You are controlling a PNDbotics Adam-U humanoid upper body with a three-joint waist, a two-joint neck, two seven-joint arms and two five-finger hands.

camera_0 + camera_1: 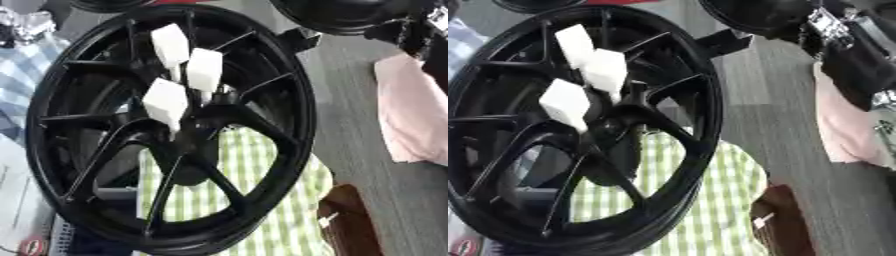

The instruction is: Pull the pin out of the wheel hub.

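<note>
Green checked cloth (262, 190), pink cloth (411, 110), grey floor (350, 100).

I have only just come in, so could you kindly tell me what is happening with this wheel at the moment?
A large black spoked wheel hub fills the view, standing tilted over a green and white checked cloth. Three white block-headed pins sit in its centre, none pulled out yet. Nothing is touching them. Part of a black robot arm shows at the upper right, above a pink cloth, and the robot hands are partly visible.
</note>
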